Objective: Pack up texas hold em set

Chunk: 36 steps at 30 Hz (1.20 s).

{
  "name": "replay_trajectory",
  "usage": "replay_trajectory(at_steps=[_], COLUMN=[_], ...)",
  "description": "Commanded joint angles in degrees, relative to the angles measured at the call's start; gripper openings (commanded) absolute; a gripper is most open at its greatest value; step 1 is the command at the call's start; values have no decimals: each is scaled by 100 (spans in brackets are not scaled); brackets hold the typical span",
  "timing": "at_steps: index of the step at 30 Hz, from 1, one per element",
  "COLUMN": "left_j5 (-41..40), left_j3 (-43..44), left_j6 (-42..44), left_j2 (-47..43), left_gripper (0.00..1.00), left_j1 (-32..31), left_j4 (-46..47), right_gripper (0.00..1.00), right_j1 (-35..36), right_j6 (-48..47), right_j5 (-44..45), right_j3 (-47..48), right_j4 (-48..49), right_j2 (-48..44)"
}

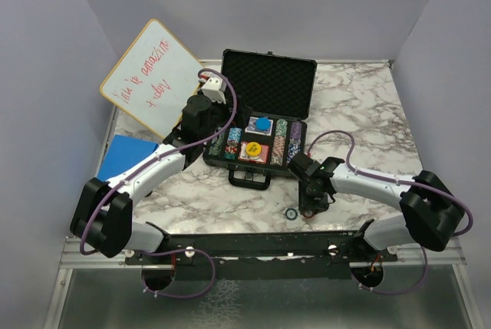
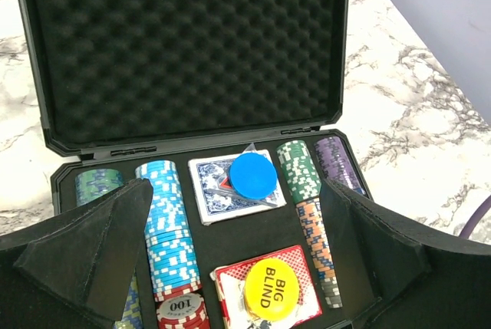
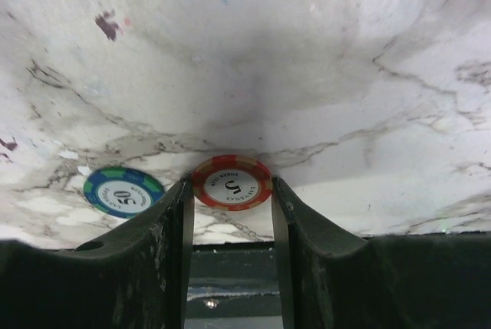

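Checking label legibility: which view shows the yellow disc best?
Left wrist: the yellow disc appears large, its BIG BLIND print readable. Top external shows it only as a small yellow spot in the case; right wrist misses it.

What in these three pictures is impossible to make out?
Top view: red writing on the whiteboard, too small to read.
Left wrist view: near ends of the chip rows, behind the left jaws and past the bottom edge.
Right wrist view: whether the right jaws pinch the red chip or just flank it.
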Motion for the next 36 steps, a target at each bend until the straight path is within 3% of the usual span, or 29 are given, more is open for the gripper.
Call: replay_trajectory(at_steps=[1,17,23,26,36], left_j5=[376,1169,1186,1201,1253], left_j3=[-93,-745,-754,-754,-772], left_j6=[-88,-606,-676,-694,-743], left_j2=[79,189,250,275,346], left_gripper=[99,96,96,96,96], left_j1=[8,-32,-32,-37,-67], left_j4=[14,442,482,495,530], right_gripper=[39,42,63,69,67], right_j1=[12,-125,-181,-181,-190], right_j6=[106,-479,-145,9,-31], right_j5=[939,856,714,535,239], right_j3=[-104,784,635,504,231], right_j4=[468,343,-24,-79,227], right_j2=[-98,-858,-412,-275,160])
